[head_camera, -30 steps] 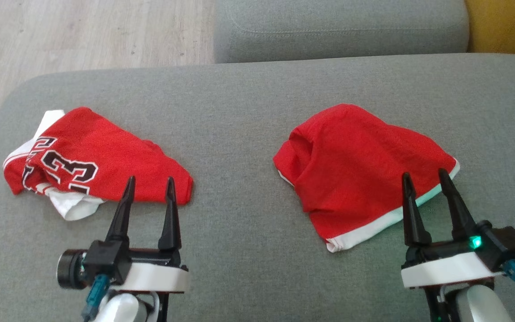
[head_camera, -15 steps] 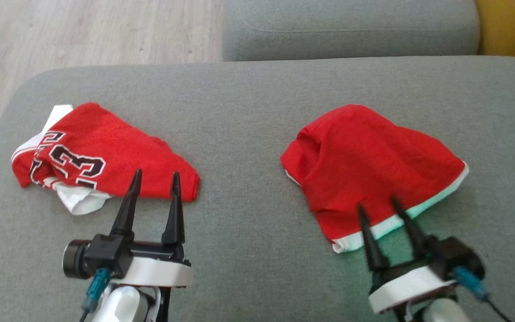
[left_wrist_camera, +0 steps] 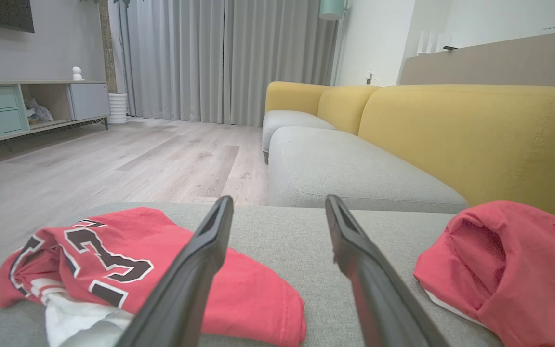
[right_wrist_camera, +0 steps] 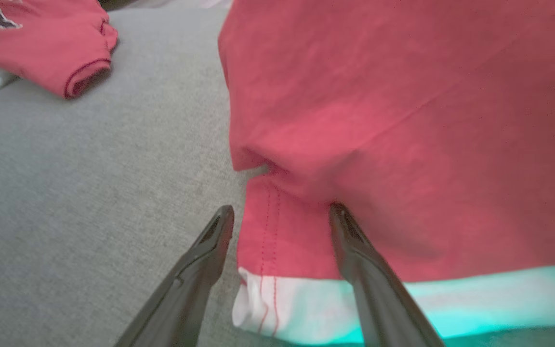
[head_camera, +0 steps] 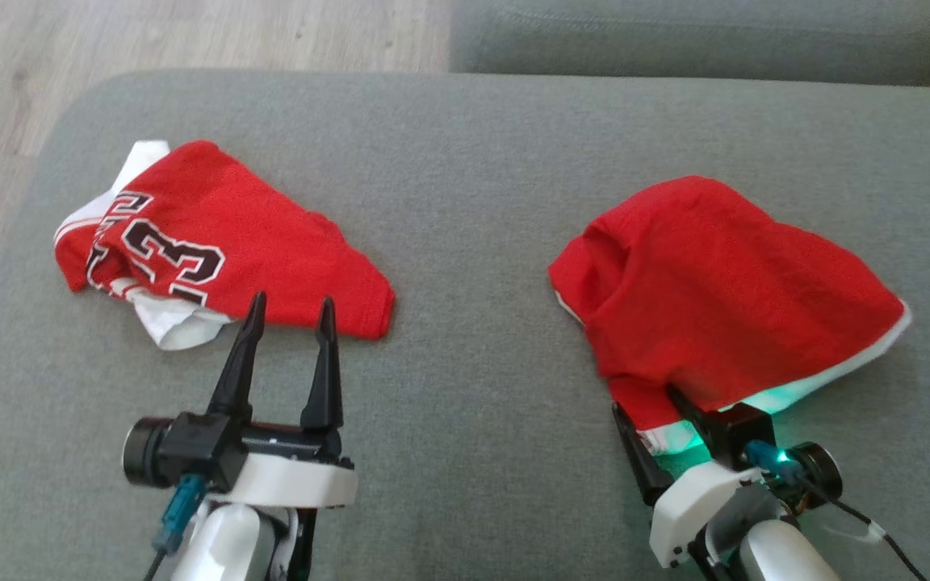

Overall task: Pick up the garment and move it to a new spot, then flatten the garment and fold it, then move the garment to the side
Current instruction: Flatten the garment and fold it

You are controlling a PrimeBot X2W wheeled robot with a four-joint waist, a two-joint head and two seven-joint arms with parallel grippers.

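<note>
1. The right claw [head_camera: 644,399] has dropped low and slid in to the near corner of the red garment [head_camera: 723,290]. A second ago it was up higher, over the white edge [right_wrist_camera: 297,308].
2. Its two fingers [right_wrist_camera: 200,270] are spread wide, one on each side of that corner. It holds nothing yet.
3. One finger tip looks like it pushes on the cloth, but the picture is blurry, so I am not sure it touches.
4. The garment lies in a lump on the right part of the grey sofa seat [head_camera: 473,161]. It is not lifted.
5. The left claw [head_camera: 291,300] has stayed put, spread wide and empty, just by the number shirt [head_camera: 215,242] on the left.
6. The head camera tipped too, so the whole picture slid. The clothes did not move.
7. I think the grab comes next: pinch the corner, then lift.
</note>
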